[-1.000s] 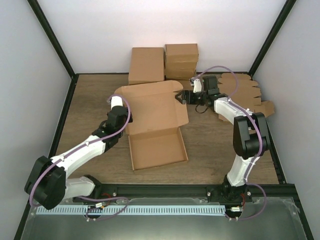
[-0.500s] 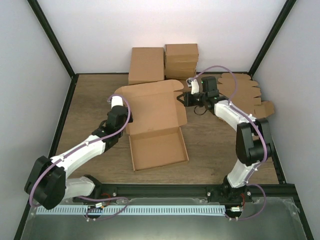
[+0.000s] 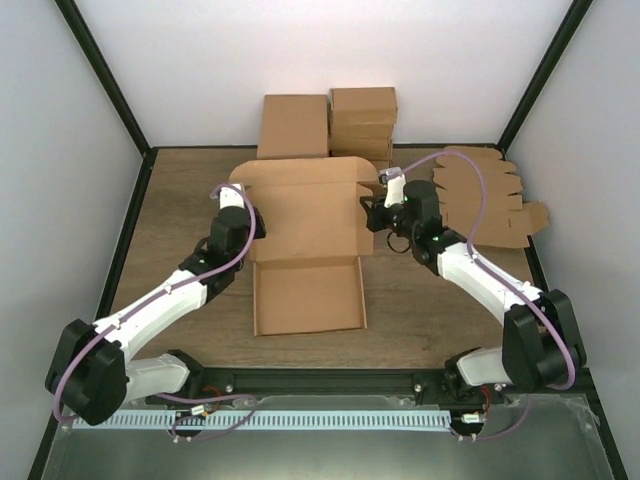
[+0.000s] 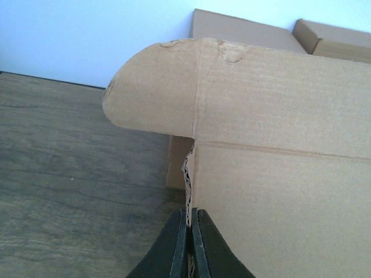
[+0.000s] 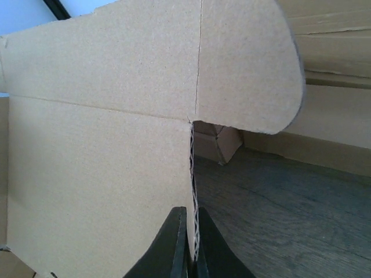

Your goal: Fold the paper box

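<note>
From above and behind the arms, the paper box (image 3: 305, 235) sits in the middle of a wooden desk (image 3: 180, 220). Its near part lies flat as a shallow tray close to the arm bases, and its large rear panel seems to be tilted up off the desk, though the angle is hard to judge from this height. The left arm (image 3: 170, 295) reaches to the panel's left edge and the right arm (image 3: 470, 275) to its right edge. Against the back wall stand a flat brown box (image 3: 293, 125) and a stack of smaller boxes (image 3: 362, 120), and a pile of cardboard blanks (image 3: 480, 195) with rounded tabs lies to the right. At the left wrist, the left jaws are pinched shut on the corrugated side edge of the paper box (image 4: 278, 174), just below a rounded flap (image 4: 153, 87), with the desk (image 4: 69, 174) to the left. At the right wrist, the right jaws are likewise clamped tight on the opposite cut edge of the paper box (image 5: 98, 145), beneath its rounded flap (image 5: 249, 63), with the desk (image 5: 278, 208) to the right.
</note>
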Controlling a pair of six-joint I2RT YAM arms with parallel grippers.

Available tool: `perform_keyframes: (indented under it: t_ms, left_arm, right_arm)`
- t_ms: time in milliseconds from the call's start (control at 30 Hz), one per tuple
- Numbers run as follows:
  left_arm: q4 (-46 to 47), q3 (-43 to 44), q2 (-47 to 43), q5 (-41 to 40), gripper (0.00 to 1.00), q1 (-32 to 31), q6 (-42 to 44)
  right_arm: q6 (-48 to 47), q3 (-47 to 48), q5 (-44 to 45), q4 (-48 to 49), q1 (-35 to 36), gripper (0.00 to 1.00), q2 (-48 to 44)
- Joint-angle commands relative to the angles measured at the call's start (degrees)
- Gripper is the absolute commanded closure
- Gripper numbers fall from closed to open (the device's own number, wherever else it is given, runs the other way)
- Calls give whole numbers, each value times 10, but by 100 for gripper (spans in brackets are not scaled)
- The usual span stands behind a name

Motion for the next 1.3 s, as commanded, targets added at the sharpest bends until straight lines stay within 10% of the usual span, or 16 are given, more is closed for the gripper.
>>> perform_keyframes:
  t_ms: [0,633,733,933,1267]
  left_arm:
    - [62,-19,-14,13,96,-2,-1]
    - [98,-16,47,33,91,-5,-39]
    - [19,18,39,48,79,-2,-61]
    - [-176,95,8,103,24,21,-59]
    - [-351,247,14,219,12,135,16]
  right_arm:
    - [12,-30,71,107,12,99,-23]
    - [-32,-130,190,270,55,99,-37]
    - [-61,-141,185,292,56,99,-37]
    - [-119,-160,150,339,56,99,-45]
    - [-160,-181,120,382,56,99,-42]
